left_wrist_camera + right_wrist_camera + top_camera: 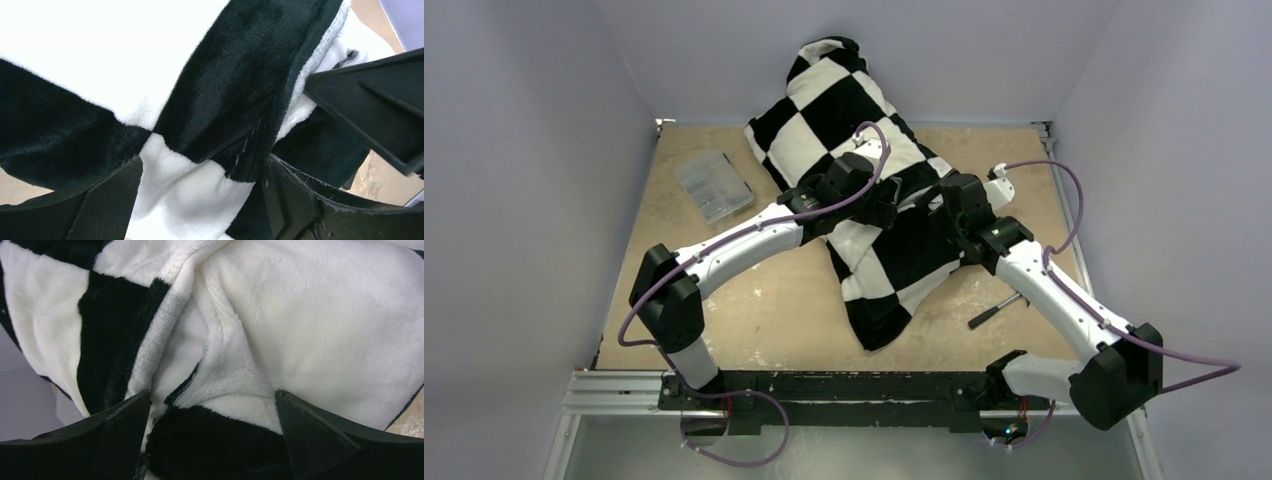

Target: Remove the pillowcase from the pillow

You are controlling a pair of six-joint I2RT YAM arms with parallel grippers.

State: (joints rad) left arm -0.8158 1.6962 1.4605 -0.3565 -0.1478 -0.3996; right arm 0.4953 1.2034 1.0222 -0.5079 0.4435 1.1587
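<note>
With my left end effector point(201, 167) and right end effector point(212, 396) both wide and the pillowcase point(836, 106) bunched between each one's jaws, I fear closing deep would pinch the hidden pillow too.

softly, evenly and fairly brightly lit from overhead, with weak shadows; sharp from above, overexposed on the white of the pillowcase point(100, 45) up close.
</note>
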